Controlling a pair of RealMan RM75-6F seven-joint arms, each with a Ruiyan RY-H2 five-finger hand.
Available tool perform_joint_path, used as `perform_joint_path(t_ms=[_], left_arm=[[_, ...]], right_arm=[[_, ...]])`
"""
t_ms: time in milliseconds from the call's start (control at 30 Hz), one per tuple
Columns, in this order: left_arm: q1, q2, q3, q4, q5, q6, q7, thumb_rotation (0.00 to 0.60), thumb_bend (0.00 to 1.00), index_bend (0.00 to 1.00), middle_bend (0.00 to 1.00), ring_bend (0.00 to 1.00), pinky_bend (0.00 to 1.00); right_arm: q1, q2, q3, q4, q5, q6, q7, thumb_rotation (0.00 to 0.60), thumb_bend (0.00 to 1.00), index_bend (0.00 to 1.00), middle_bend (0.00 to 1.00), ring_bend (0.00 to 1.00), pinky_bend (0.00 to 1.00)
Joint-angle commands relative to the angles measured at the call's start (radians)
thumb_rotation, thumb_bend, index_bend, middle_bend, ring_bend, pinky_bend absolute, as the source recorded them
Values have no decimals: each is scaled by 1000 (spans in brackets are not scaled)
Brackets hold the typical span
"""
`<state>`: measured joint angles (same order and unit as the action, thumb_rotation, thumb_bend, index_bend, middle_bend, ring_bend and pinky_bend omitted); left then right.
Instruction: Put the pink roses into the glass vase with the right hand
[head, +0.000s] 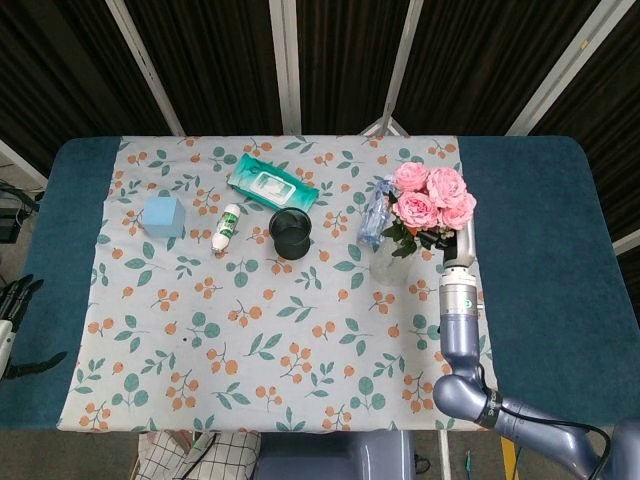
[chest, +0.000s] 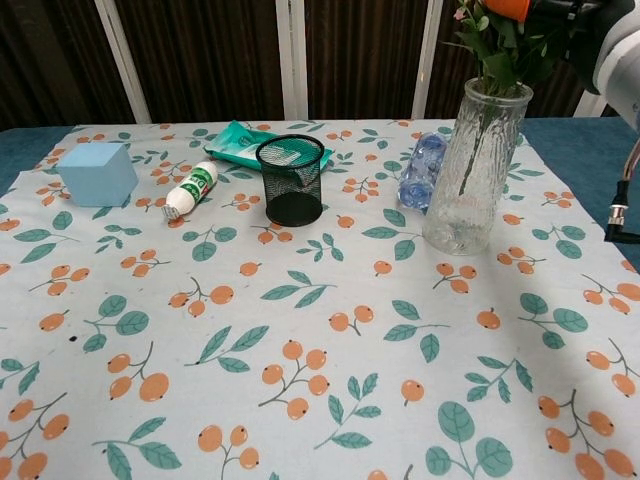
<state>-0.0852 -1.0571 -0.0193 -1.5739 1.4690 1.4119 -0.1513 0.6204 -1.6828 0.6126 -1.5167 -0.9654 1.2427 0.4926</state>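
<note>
Right robot hand (head: 447, 236) grips the pink roses (head: 428, 196), stems already inside the glass vase (chest: 474, 165) on the desk (head: 560, 250); best lower straight, then release gently so nothing tips.

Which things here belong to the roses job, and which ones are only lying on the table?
Belong to the job:
pink roses
glass vase
right hand, holding the roses

Only lying about:
black mesh cup
water bottle
wet wipes pack
blue cube
white tube
</note>
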Motion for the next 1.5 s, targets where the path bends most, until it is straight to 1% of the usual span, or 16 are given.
perform_joint_path(t_ms=[33,133,200,300,367,433,533,567,633,867,1133,1200,1267,1367,1500], left_arm=[[0,1,0,0,1,-1,-1,600,0,0,0,0,0],[0,1,1,0,2,0,-3,600,0,0,0,0,0],[0,1,1,0,2,0,-3,600,0,0,0,0,0],[0,1,1,0,3,0,-2,600,0,0,0,0,0],[0,1,1,0,4,2,-1,600,0,0,0,0,0],[0,0,1,-1,5,3,0,600,0,0,0,0,0],[0,0,1,-1,5,4,0,600,0,0,0,0,0],[0,0,2,-1,5,4,-1,600,0,0,0,0,0],[0,0,1,-2,5,4,-2,600,0,0,0,0,0],[1,2,2,-3,7,6,-4,600,0,0,0,0,0],[2,3,3,-6,9,8,-7,600,0,0,0,0,0],[3,3,4,-6,10,9,-5,600,0,0,0,0,0],[4,2,6,-7,15,12,-2,600,0,0,0,0,0],[5,1,6,-7,17,17,1,600,0,0,0,0,0],[7,-1,7,-7,22,22,8,600,0,0,0,0,0]], right_arm=[[-3,-7,-6,7,5,-3,-2,600,334,384,492,450,247],[-8,-13,-15,20,7,-8,-3,600,334,374,485,442,233],[-14,-6,-27,19,-6,-18,-2,600,334,342,465,421,213],[-21,8,-39,6,-21,-33,-2,600,334,204,375,331,157],[-24,22,-46,-9,-26,-47,-7,600,334,73,284,242,113],[-28,32,-52,-21,-31,-56,-10,600,334,5,195,157,73],[-33,44,-59,-38,-35,-65,-16,600,333,0,78,46,21],[-35,51,-62,-46,-37,-70,-18,600,332,0,45,19,8],[-40,67,-67,-67,-36,-81,-26,600,323,0,9,0,0],[-68,117,-79,-131,-28,-88,-49,600,315,0,0,0,0],[-129,197,-120,-224,-71,-64,-74,600,315,0,0,0,0],[-151,227,-143,-255,-93,-57,-88,600,315,0,0,0,0],[-201,273,-211,-300,-151,-32,-117,600,315,0,0,0,0],[-251,324,-272,-336,-207,-13,-125,600,315,0,0,0,0],[-302,389,-347,-359,-254,-13,-131,600,314,0,0,0,0]])
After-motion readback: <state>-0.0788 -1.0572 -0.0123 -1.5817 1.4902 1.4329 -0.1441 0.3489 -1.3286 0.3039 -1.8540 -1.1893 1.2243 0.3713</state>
